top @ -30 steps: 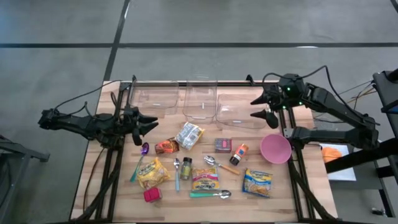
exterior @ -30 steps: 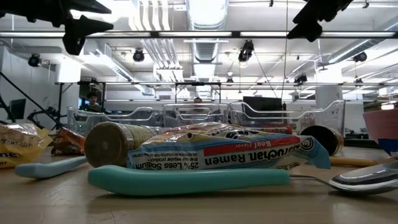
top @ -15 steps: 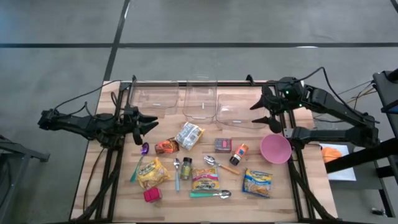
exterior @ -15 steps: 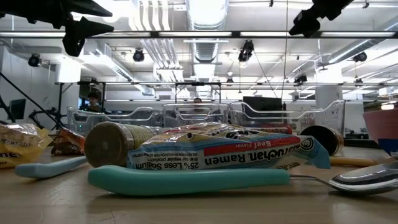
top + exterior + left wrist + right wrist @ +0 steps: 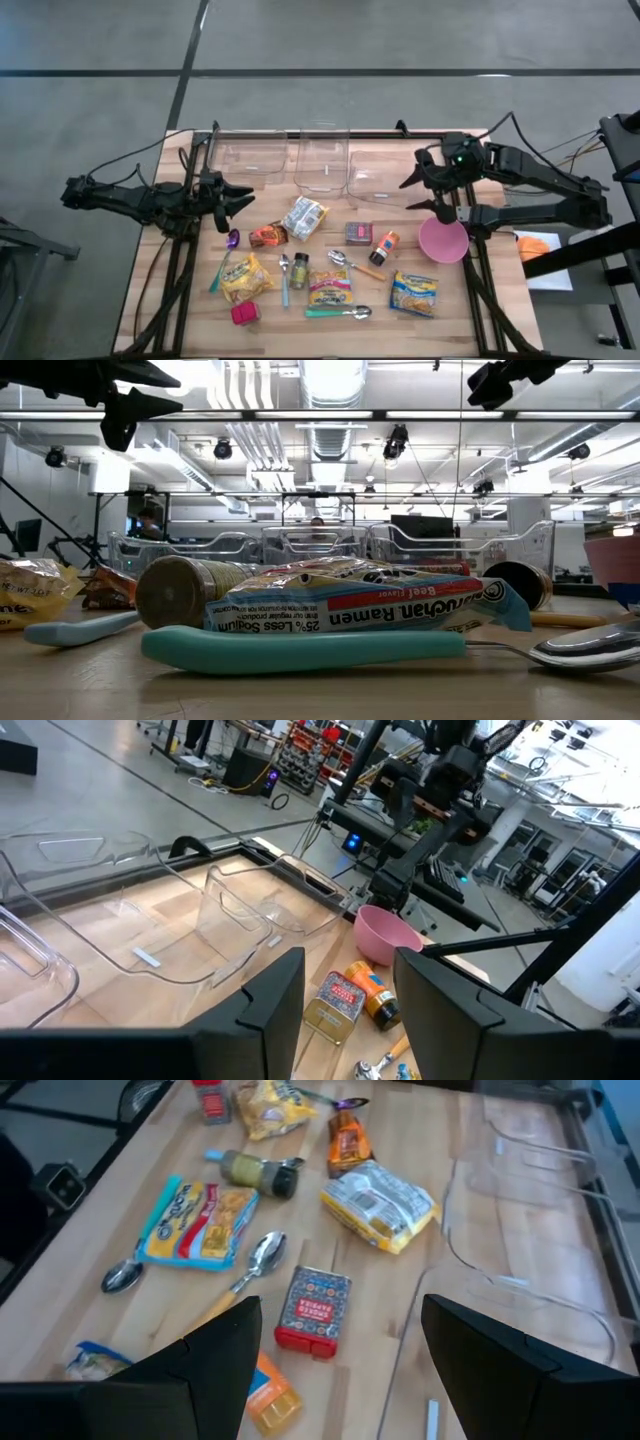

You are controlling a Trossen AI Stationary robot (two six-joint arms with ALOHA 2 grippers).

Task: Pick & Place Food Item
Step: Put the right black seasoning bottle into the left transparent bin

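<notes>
Jaws of our right gripper (image 5: 432, 193) stand open and empty near the desk's (image 5: 450, 320) far right corner, our left gripper (image 5: 235, 197) open at its left edge. We should descend squarely over the red box (image 5: 313, 1309) mid-desk before closing.

I count one pink bowl (image 5: 443, 240) and place everything else from it. Three clear bins (image 5: 322, 160) stand in a row on the far side of the bowl. Toward the left arm from the bowl lie four spoons: teal-handled (image 5: 338, 312), blue-handled (image 5: 284, 280), orange-handled (image 5: 352, 263) and purple (image 5: 233, 238). On that same side I make out two ramen packs (image 5: 329, 287), the second one (image 5: 414, 293) nearest the bowl. There is also one yellow bag (image 5: 245, 277), one silvery bag (image 5: 305, 216) and one small orange wrapper (image 5: 268, 235). Singles: one red tin (image 5: 359, 232), one orange bottle (image 5: 384, 247) just beside the bowl, one spice jar (image 5: 299, 270) and one small red thing (image 5: 245, 313) farthest from it.
</notes>
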